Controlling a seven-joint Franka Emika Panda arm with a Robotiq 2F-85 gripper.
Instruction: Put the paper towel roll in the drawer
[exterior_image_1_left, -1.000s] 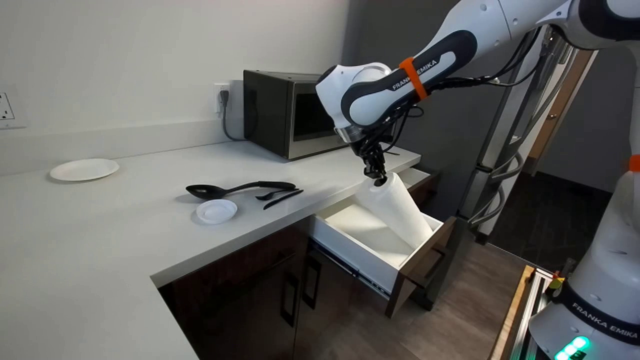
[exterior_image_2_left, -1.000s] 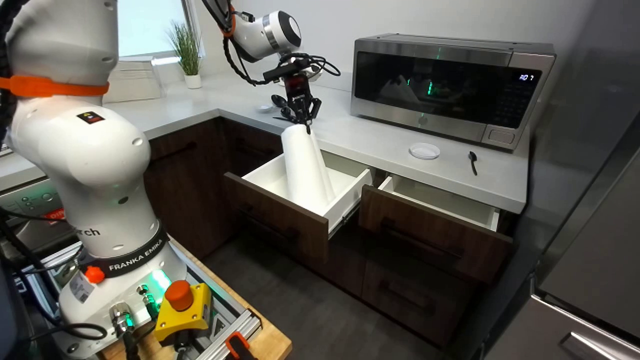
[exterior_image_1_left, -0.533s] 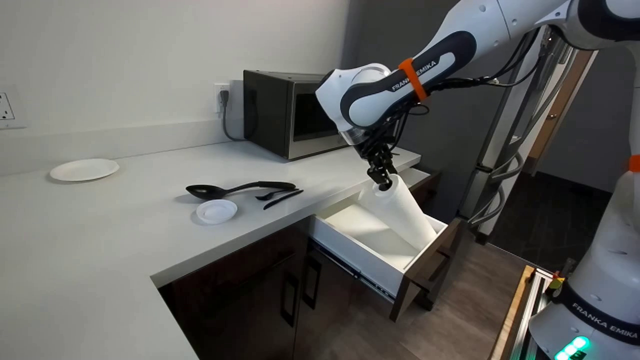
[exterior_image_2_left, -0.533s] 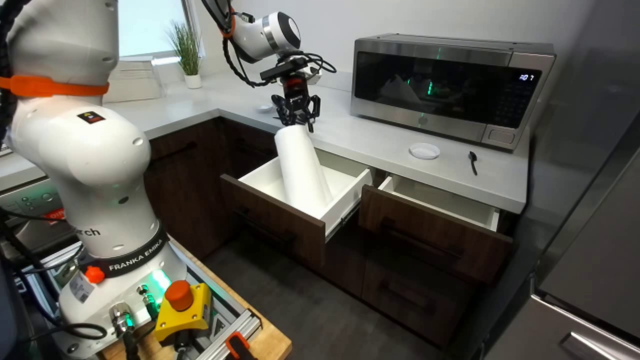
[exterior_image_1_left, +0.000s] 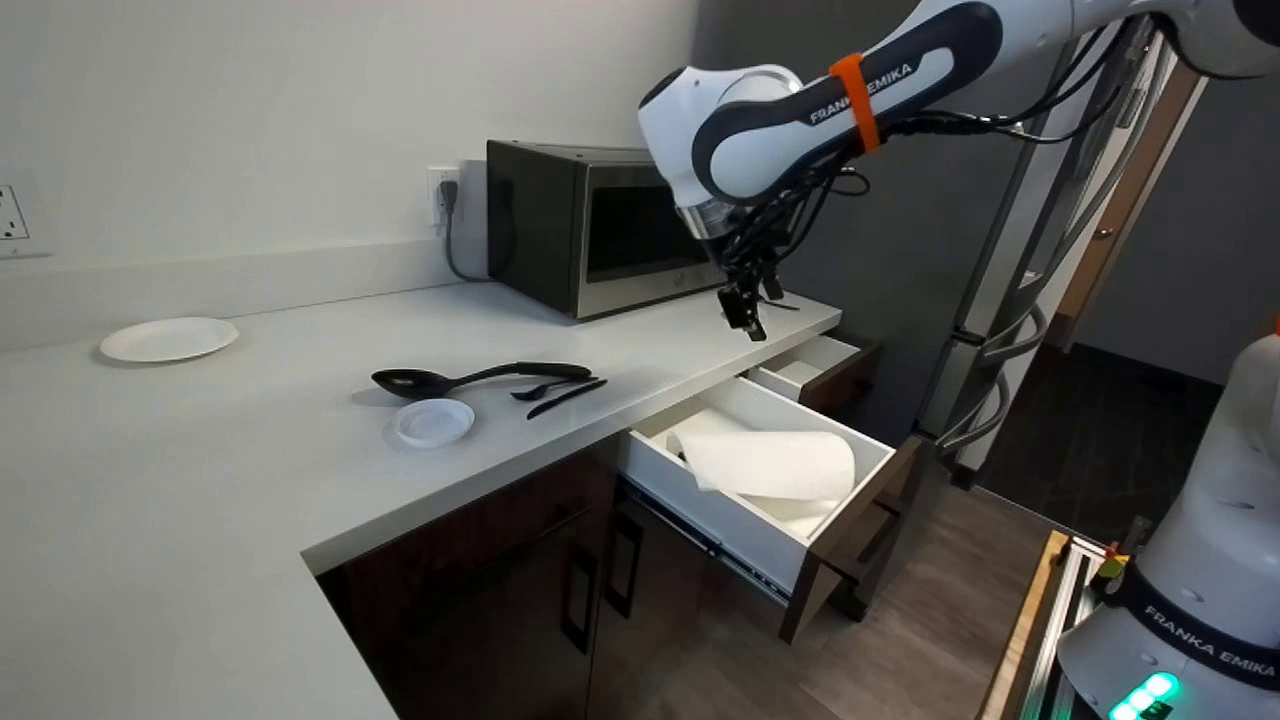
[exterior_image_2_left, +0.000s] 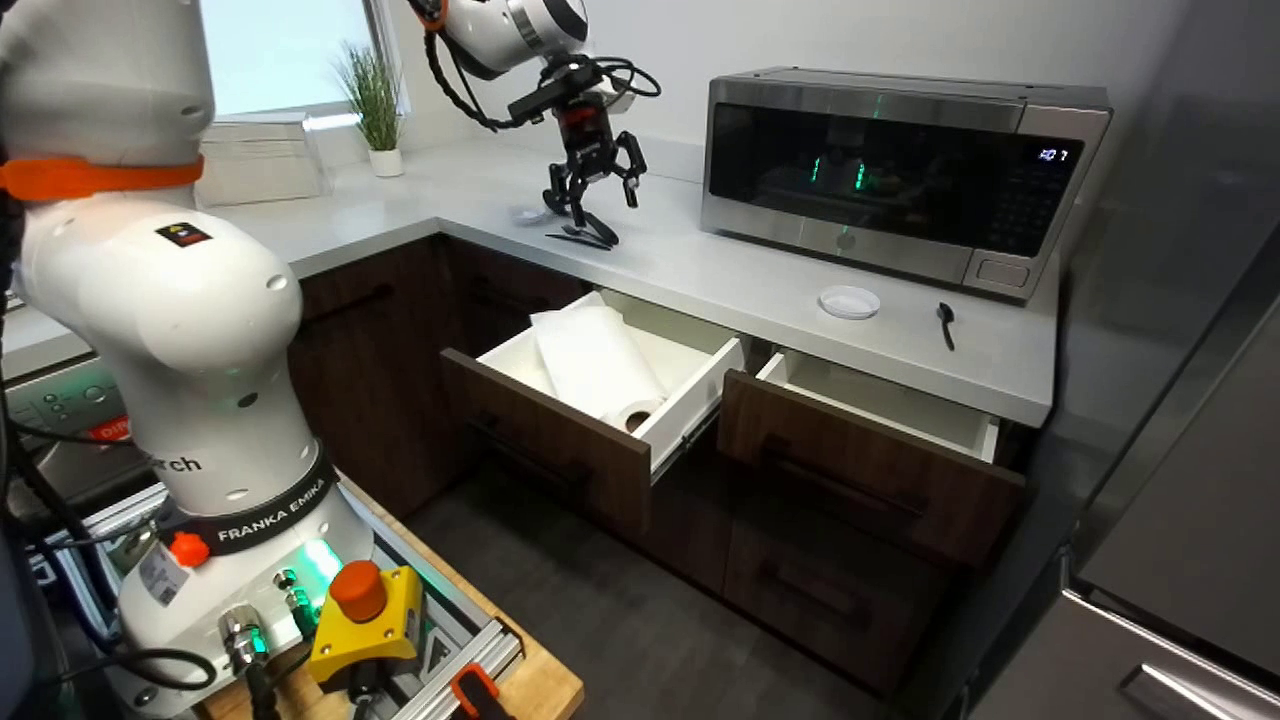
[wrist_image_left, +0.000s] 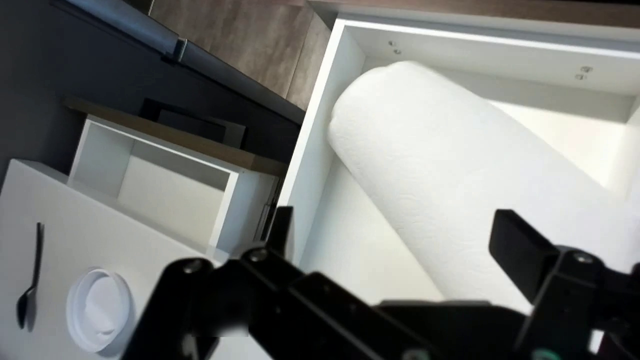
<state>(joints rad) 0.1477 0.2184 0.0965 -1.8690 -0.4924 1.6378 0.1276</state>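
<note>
Well to the left of the pulled-out drawer (exterior_image_1_left: 715, 515), in an exterior view, a large white plate (exterior_image_1_left: 169, 340) sits on the white counter (exterior_image_1_left: 280, 430). Nearer the drawer, on that same left side, come a black serving spoon (exterior_image_1_left: 530, 369), a small white dish (exterior_image_1_left: 433, 424), a black fork (exterior_image_1_left: 545, 388) and a black knife (exterior_image_1_left: 566, 398). Behind the drawer, back on the counter, stands the microwave (exterior_image_1_left: 620, 240). Inside the drawer the paper towel roll (exterior_image_1_left: 775, 465) lies slantwise on its side. Its left end is close to the drawer's left wall, where some loose paper overlaps the rim in an exterior view; whether it touches there cannot be told. Its right end, showing a round core (exterior_image_2_left: 637, 421) in an exterior view, is just beside the drawer's right wall and near the drawer's front. Higher than the drawer in both exterior views hangs the gripper (wrist_image_left: 393, 227), its two fingers (wrist_image_left: 522, 250) spread well apart. The roll is below the gripper and clear of it; in the wrist view the white paper passes beneath part of the gap between the fingers, and the finger at the right of that view covers some of it. To the right of the drawer, a second drawer (exterior_image_2_left: 820, 435), also white inside, is partly pulled out. On the counter, behind the drawer and to its right, are a round shallow dish (exterior_image_2_left: 849, 301) and, farthest right, a small black spoon (exterior_image_2_left: 946, 325).
</note>
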